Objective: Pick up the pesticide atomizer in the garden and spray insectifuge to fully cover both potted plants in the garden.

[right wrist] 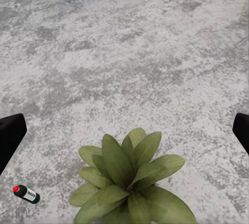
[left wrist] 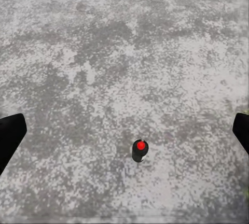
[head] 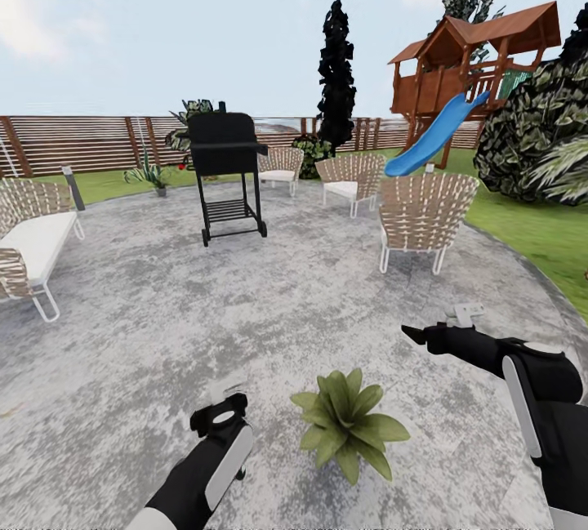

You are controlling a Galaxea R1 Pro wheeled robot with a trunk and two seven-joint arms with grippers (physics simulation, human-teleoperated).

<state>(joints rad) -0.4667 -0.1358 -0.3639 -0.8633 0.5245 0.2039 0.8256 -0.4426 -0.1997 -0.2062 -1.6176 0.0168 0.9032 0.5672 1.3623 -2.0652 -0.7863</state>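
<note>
One potted plant (head: 347,424), a low rosette of broad green leaves, sits on the grey stone patio (head: 163,326) between my arms and appears again in the right wrist view (right wrist: 127,182). I see no white specks on its leaves. The pesticide atomizer (left wrist: 139,150) is small and dark, and its red tip points up at the left wrist camera. It stands on the stone beside the plant (right wrist: 26,193). My left gripper (head: 219,411) hangs open above it, fingers (left wrist: 10,136) wide apart. My right gripper (head: 415,336) is open above the plant, holding nothing.
A black grill on wheels (head: 226,179) stands mid-patio, with wicker chairs (head: 425,216) behind and right of it and a white-cushioned bench (head: 28,248) at the left. Beyond are the slatted fence (head: 73,142), a spiky agave (head: 147,175), lawn (head: 531,236) and a playhouse with a blue slide (head: 437,138).
</note>
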